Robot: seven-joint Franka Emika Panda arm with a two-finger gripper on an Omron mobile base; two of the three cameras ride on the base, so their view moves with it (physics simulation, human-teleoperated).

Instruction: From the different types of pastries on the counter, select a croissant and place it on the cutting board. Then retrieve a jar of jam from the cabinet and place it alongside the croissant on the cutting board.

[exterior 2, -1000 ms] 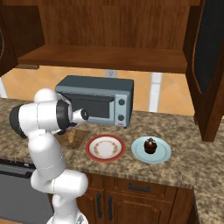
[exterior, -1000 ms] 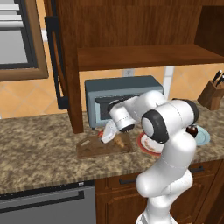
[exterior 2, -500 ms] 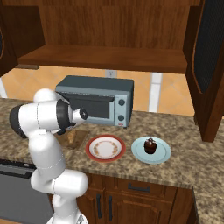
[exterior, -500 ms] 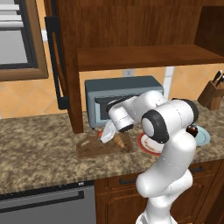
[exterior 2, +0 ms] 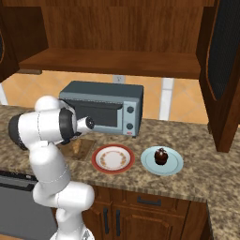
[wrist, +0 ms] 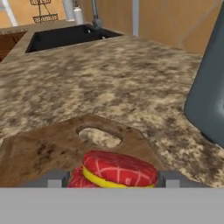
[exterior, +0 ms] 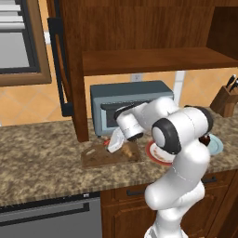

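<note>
Left base view: from behind and left of the arm, looking forward and down – mid distance, over the speckled brown-and-tan granite surface (exterior: pixel 42 153) to the grey toaster oven (exterior: pixel 132 109).
Right base view: from behind and right, facing the same way, at a like distance.
Shared: both base views take in the toaster oven (exterior 2: pixel 105 108), the round red-rimmed plate (exterior 2: pixel 113 158) and the flat dark brown wooden cutting board (exterior: pixel 100 155).
Hand view: very near and low – skims the cutting board (wrist: pixel 39 153) along the surface (wrist: pixel 113 78) toward a dark sink (wrist: pixel 65 37).

Even, flat rendered light; soft shadow under cabinet (exterior: pixel 139 28); no glare; hand view slightly soft, coarse textures.
</note>
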